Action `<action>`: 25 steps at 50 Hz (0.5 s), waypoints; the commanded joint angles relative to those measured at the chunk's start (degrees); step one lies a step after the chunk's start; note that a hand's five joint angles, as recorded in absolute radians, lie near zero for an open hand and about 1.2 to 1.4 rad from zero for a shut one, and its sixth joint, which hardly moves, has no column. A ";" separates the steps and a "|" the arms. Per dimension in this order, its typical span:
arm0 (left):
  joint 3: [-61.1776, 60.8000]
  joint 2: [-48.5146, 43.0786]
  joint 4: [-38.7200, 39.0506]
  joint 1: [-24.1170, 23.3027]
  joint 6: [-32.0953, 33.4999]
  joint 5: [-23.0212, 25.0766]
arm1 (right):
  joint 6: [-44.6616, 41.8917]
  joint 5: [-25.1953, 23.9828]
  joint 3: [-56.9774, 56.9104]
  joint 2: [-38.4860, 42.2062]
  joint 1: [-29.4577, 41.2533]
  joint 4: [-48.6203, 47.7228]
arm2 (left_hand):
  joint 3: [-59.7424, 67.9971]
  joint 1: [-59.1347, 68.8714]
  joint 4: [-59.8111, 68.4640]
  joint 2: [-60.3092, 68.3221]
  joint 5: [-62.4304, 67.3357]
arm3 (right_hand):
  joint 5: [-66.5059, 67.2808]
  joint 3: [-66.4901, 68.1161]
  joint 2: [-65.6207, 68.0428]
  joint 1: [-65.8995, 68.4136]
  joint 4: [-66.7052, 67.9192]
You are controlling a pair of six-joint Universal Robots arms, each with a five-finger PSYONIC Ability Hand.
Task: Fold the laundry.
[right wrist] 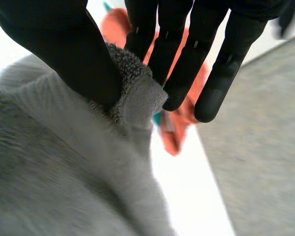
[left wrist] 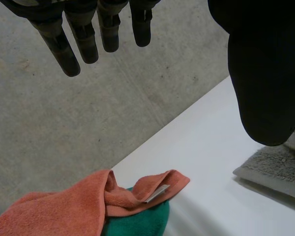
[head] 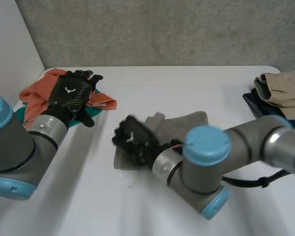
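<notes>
A grey terry towel (head: pixel 184 121) lies rumpled near the middle of the white bench (head: pixel 152 83). The right hand (head: pixel 133 139) sits on the towel's 8 o'clock end. In its wrist view, the thumb (right wrist: pixel 54 44) and fingers (right wrist: pixel 187 54) pinch a raised fold of the towel's edge (right wrist: pixel 137 96), and the rest of the cloth spreads below the palm.

At the bench's 10 o'clock corner, the left hand (head: pixel 71 93) hovers over an orange terry towel (head: pixel 37 96). Its fingers (left wrist: pixel 83 42) are straight and spread from the thumb, holding nothing. The orange towel lies heaped on a green cloth (left wrist: pixel 137 223).

At 2 o'clock, a beige garment (head: pixel 282 86) rests on a dark blue garment (head: pixel 254 104).
</notes>
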 commanded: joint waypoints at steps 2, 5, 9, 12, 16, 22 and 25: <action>1.09 -0.26 0.23 -1.35 -0.04 0.12 | 1.85 7.35 0.88 -0.97 0.54 0.87 | -2.24 -1.09 -1.69 -1.88 -2.83 | -52.21 -54.05 -53.25 -50.36 -54.32; 2.05 -0.26 0.58 -3.28 -0.04 0.12 | 7.11 12.10 4.91 -7.20 0.20 1.30 | -2.24 -1.09 -1.69 -1.88 -2.83 | -52.21 -54.05 -53.25 -50.36 -54.32; 3.63 -0.53 0.58 -6.01 -0.04 0.12 | 13.54 14.31 10.89 -14.94 -4.63 3.67 | -2.24 -1.09 -1.69 -1.88 -2.83 | -52.21 -54.05 -53.25 -50.36 -54.32; 4.51 -1.66 0.67 -8.12 0.05 0.21 | 16.44 14.05 15.55 -17.94 -9.55 7.45 | -2.24 -1.09 -1.69 -1.88 -2.83 | -52.21 -54.05 -53.25 -50.36 -54.32; 7.32 -5.79 0.67 -12.60 0.31 0.21 | 17.24 13.78 20.65 -18.73 -12.98 9.66 | -2.24 -1.09 -1.69 -1.88 -2.83 | -52.21 -54.05 -53.25 -50.36 -54.32; 13.12 -14.40 0.76 -20.51 0.75 0.30 | 16.62 14.04 26.10 -18.82 -16.94 6.67 | -2.24 -1.09 -1.69 -1.88 -2.83 | -52.21 -54.05 -53.25 -50.36 -54.32; 17.43 -19.85 0.76 -21.57 0.93 -0.49 | 16.62 14.48 27.16 -18.73 -17.65 5.09 | -2.20 -1.04 -1.65 -1.84 -2.78 | -52.21 -54.05 -53.25 -50.36 -54.32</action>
